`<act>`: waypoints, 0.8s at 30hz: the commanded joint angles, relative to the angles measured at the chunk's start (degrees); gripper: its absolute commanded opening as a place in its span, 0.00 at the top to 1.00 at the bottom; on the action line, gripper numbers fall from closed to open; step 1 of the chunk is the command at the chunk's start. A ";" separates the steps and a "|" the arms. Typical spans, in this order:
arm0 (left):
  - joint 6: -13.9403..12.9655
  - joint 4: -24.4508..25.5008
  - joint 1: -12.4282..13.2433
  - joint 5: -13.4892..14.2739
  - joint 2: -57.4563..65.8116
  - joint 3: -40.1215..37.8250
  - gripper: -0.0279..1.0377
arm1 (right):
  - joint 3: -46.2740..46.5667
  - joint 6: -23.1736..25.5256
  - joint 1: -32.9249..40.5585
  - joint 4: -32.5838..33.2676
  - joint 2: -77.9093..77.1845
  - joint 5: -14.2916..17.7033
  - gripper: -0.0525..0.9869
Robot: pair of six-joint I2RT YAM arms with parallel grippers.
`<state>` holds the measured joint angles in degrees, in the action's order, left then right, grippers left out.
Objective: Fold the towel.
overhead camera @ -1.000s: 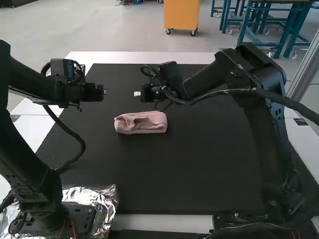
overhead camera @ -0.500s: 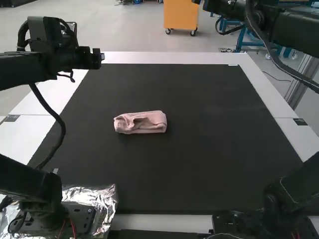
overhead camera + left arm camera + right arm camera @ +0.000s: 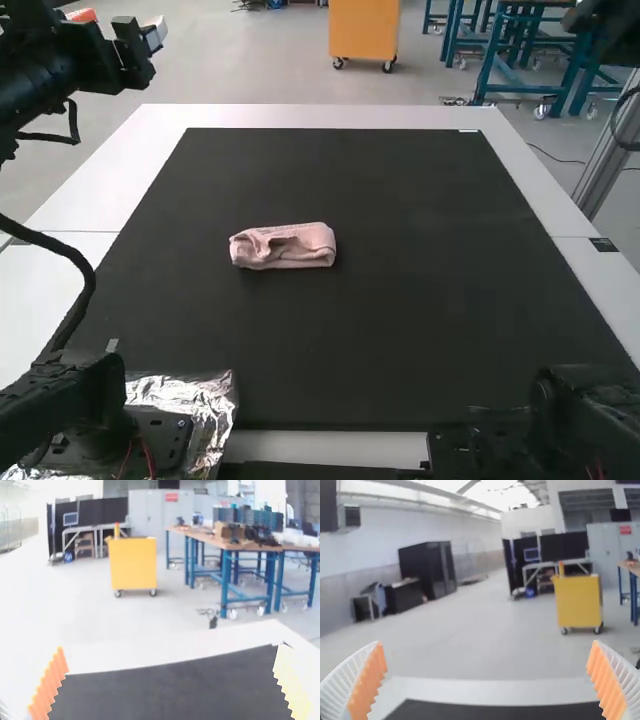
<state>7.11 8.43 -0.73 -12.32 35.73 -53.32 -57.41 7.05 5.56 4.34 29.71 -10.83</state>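
The pink towel lies on the black mat as a small, thick, folded bundle, longer from side to side, with an open, creased fold on its near face. High at the far left, well away from the towel, is my left gripper. In the left wrist view the left gripper is open, its ribbed fingers wide apart with nothing between them. My right gripper is open too, in the right wrist view, its orange pads far apart and holding nothing.
The black mat covers most of the white table. Crinkled foil lies by the left arm's base. The right arm's base stands at the near right, and a part of that arm is raised at the upper right.
Both arms have lifted and drawn apart from above the mat, the left one toward the upper left, the right one toward the upper right. The towel has stayed where it was.
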 commanded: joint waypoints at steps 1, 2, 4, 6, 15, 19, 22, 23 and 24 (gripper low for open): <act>0.80 1.86 0.38 -1.66 -7.69 0.85 0.07 | 1.68 -0.72 -2.13 2.17 -9.41 1.34 0.07; 0.80 2.47 0.29 -1.48 -10.24 1.46 0.07 | 2.30 -0.63 -2.40 3.13 -12.05 1.69 0.07; 0.80 2.38 0.29 -0.43 -15.95 3.49 0.07 | 3.09 -0.54 -2.57 4.63 -17.32 2.30 0.07; 0.80 0.80 0.38 0.45 -21.93 6.30 0.07 | 3.62 -0.54 -2.93 6.12 -21.98 3.18 0.07; 0.97 4.14 0.82 3.88 -35.73 10.96 0.07 | 12.14 -7.66 -7.06 6.65 -29.71 16.89 0.07; -0.26 3.62 0.29 3.18 -35.73 15.35 0.07 | 20.84 -9.69 -8.38 -1.35 -29.71 12.59 0.07; -3.69 -1.83 0.03 2.91 -35.73 22.38 0.07 | 27.61 -11.18 -8.46 -8.03 -29.71 10.48 0.07; -5.36 -4.29 0.12 3.00 -35.73 24.93 0.07 | 29.81 -10.65 -8.46 -10.67 -29.63 10.92 0.07; -5.44 -7.20 0.29 2.91 -35.73 27.39 0.07 | 32.18 -10.04 -8.46 -13.39 -29.63 10.57 0.07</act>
<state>5.17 4.36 -0.49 -9.65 0.21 -30.50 -28.75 -2.11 -2.17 -5.37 0.38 0.95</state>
